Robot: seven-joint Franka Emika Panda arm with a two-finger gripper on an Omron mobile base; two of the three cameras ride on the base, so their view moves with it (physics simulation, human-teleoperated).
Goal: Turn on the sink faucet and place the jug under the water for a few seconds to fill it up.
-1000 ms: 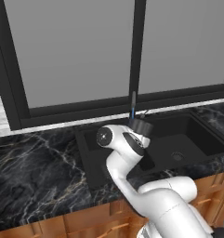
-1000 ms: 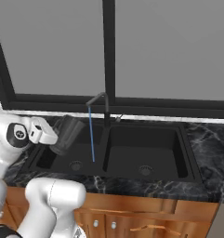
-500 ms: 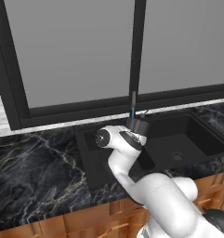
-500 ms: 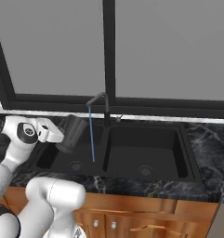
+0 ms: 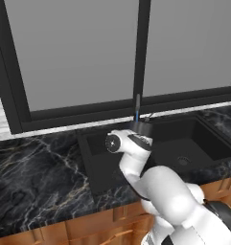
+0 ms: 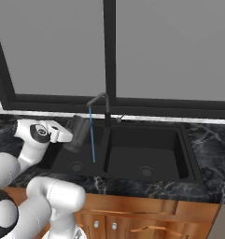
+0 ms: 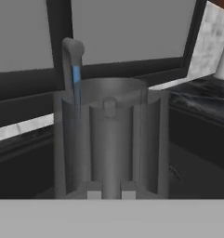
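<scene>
My gripper (image 6: 68, 136) is shut on the jug (image 6: 79, 132), a dark see-through cylinder held tilted over the left basin of the black sink (image 6: 179, 161). The sink faucet (image 6: 106, 108) stands behind the divider, and the water (image 6: 92, 136) falls from its spout as a thin blue line. That line runs down the jug's right edge and reaches the basin floor. From the left base view the jug (image 5: 142, 128) sits right below the water (image 5: 137, 116). In the hand view the jug (image 7: 111, 139) is in front of my gripper (image 7: 111, 192), with the water (image 7: 76, 76) at its left rim.
A black-framed window (image 6: 109, 51) rises right behind the sink. Black marble counter (image 5: 35, 167) lies to the left and counter (image 6: 212, 135) to the right. Wooden cabinet fronts (image 6: 146, 214) run below. A white object (image 7: 223, 60) stands at the right edge of the hand view.
My arm has carried the jug a little further toward the faucet, and the jug now stands against the blue stream. The water keeps running.
</scene>
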